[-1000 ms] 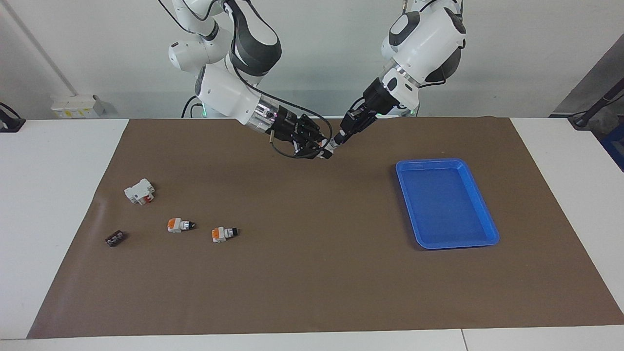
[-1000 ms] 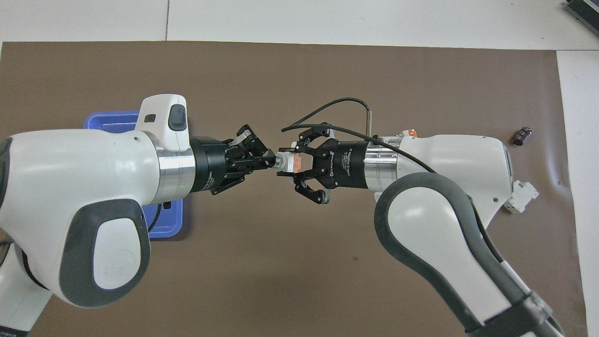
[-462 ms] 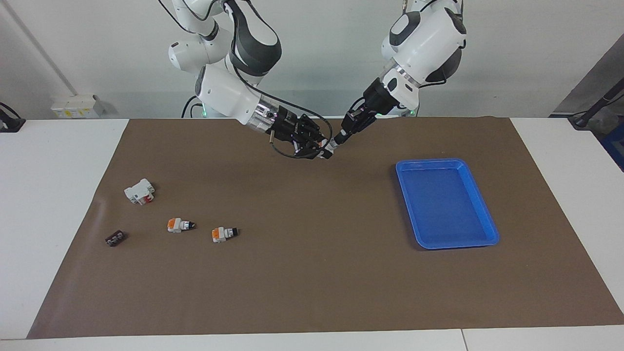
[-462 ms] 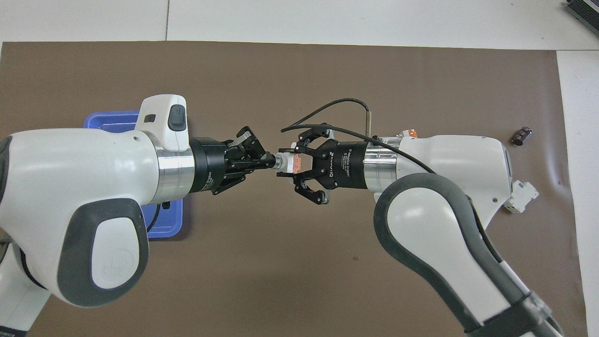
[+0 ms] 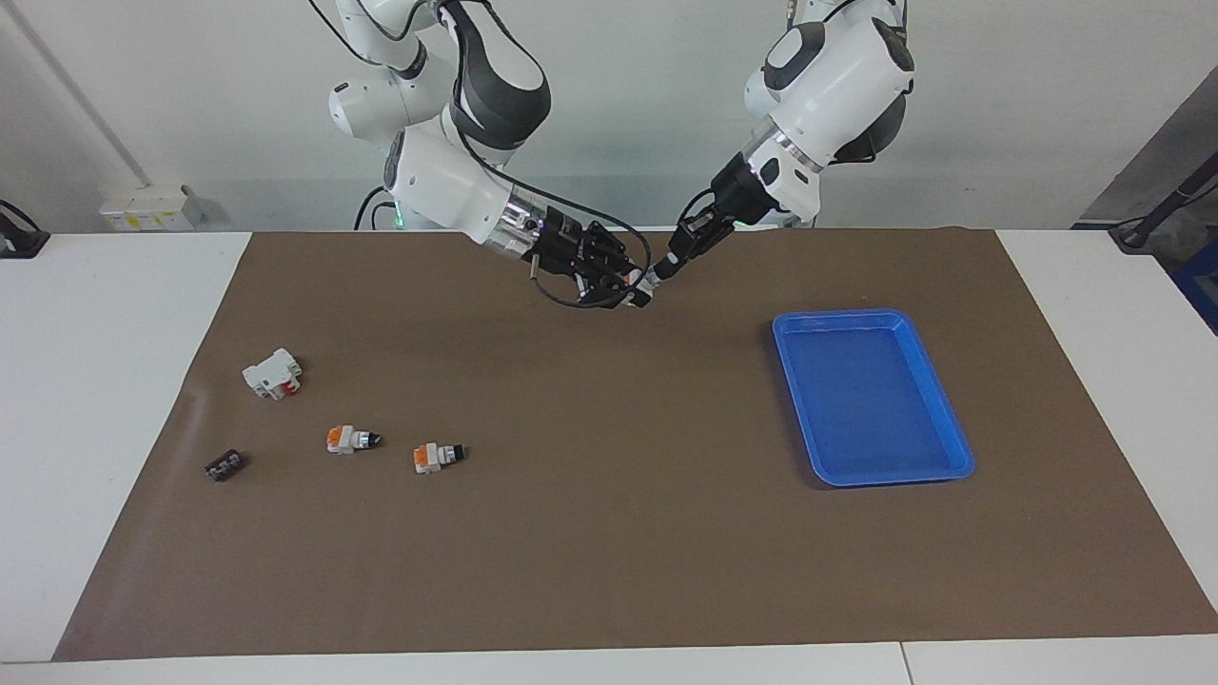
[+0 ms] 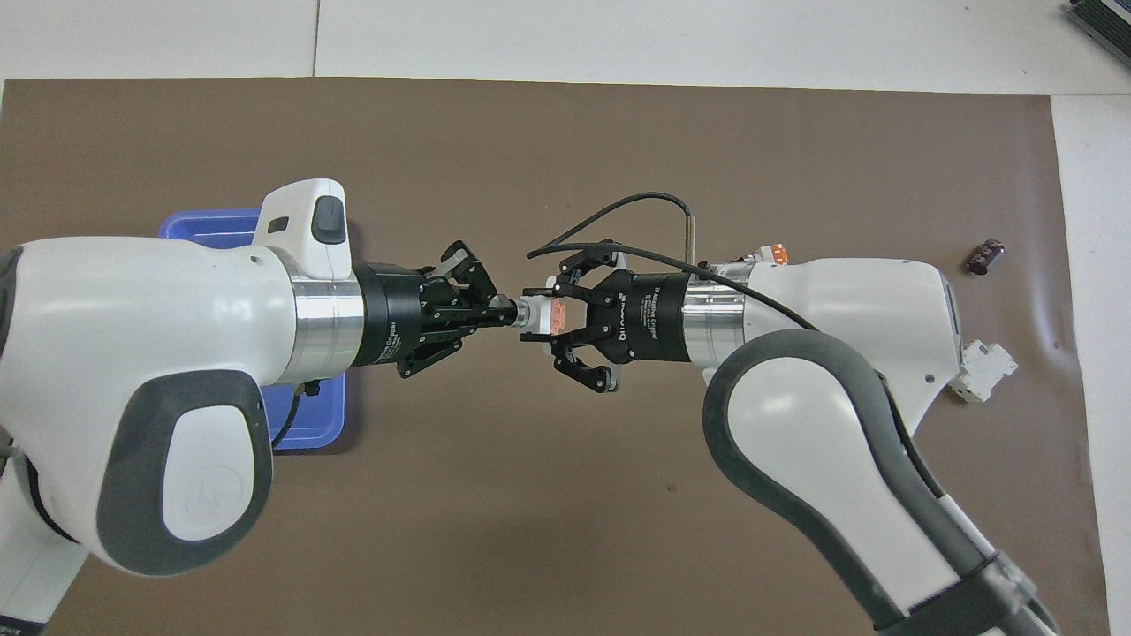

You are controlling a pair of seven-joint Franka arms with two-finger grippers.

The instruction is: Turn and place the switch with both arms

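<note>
The switch (image 6: 541,315), a tiny white part with an orange cap, hangs in the air over the mat's middle, near the robots' edge. Both grippers hold it between them. My left gripper (image 6: 505,311) is shut on its black knob end. My right gripper (image 6: 537,315) is shut on its white and orange body. In the facing view the switch (image 5: 649,282) sits where the left gripper (image 5: 663,269) and right gripper (image 5: 636,293) meet tip to tip, well above the mat.
Two more switches (image 5: 350,439) (image 5: 436,457) lie on the brown mat toward the right arm's end, with a white block with red (image 5: 272,373) and a small dark piece (image 5: 225,465) nearby. A blue tray (image 5: 871,395) stands toward the left arm's end.
The left gripper's fingers have closed the last bit on the knob. Both grippers and the switch between them have shifted slightly; nothing on the mat has moved.
</note>
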